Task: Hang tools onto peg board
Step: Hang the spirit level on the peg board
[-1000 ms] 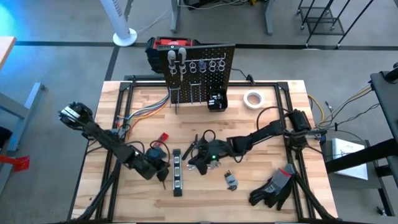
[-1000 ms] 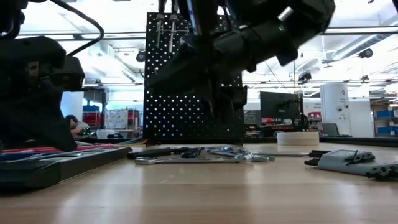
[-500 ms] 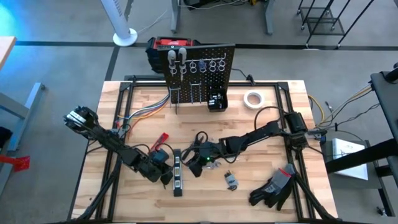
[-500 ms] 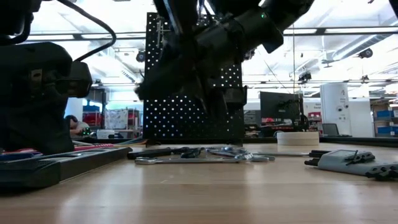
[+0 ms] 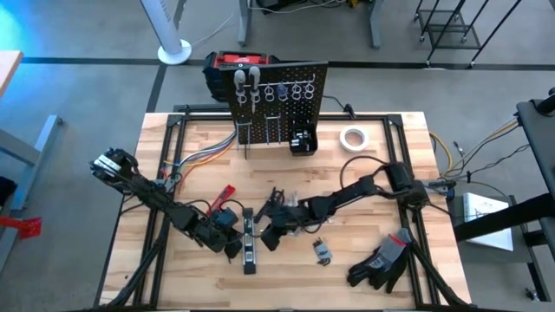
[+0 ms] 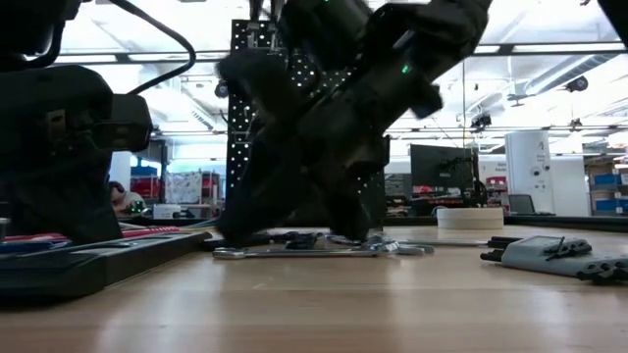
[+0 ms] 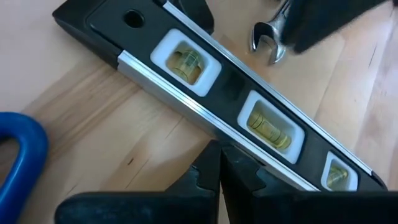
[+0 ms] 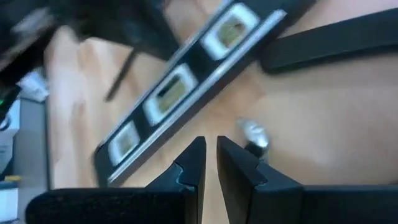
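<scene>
Level: flat on bench, lower centre of frame, unhung. Left pincer together, empty, touching its edge. Right pincer nearly together, empty, just beside, likely lining up. Peg board: upright, upper centre.

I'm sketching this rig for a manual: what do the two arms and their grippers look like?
Both arms are dark, jointed and slender. The left gripper and right gripper each end in two black, flat, angular fingers. The right arm has a small green indicator light and a black cable looping near its base.
</scene>
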You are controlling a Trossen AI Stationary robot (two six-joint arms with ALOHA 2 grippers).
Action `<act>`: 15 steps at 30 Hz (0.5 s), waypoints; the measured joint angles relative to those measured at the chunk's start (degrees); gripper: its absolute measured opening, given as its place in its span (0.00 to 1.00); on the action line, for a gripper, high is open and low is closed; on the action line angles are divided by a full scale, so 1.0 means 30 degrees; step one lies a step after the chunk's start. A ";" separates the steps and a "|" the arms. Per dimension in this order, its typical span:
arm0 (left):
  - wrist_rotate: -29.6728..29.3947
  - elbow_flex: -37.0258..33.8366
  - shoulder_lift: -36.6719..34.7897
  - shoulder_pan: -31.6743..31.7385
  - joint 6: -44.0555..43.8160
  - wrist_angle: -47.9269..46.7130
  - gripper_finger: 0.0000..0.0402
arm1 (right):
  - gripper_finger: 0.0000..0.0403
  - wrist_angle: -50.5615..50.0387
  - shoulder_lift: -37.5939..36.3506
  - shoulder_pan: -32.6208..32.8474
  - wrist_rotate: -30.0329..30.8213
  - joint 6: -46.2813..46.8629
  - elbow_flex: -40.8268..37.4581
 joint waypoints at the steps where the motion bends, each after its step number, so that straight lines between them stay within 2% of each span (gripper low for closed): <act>1: -0.0004 0.0022 0.0034 0.0020 0.0125 0.0000 0.00 | 0.09 -0.0036 0.0233 -0.0036 -0.0060 0.0052 0.0211; 6: -0.0044 -0.0027 0.0041 0.0037 0.0743 0.0058 0.00 | 0.11 0.0041 0.1282 -0.0301 -0.1503 0.0464 0.1426; 15: -0.0591 -0.0170 0.0085 0.0195 0.2212 0.0545 0.00 | 0.29 -0.0627 0.1622 -0.0844 -0.3405 0.1788 0.2358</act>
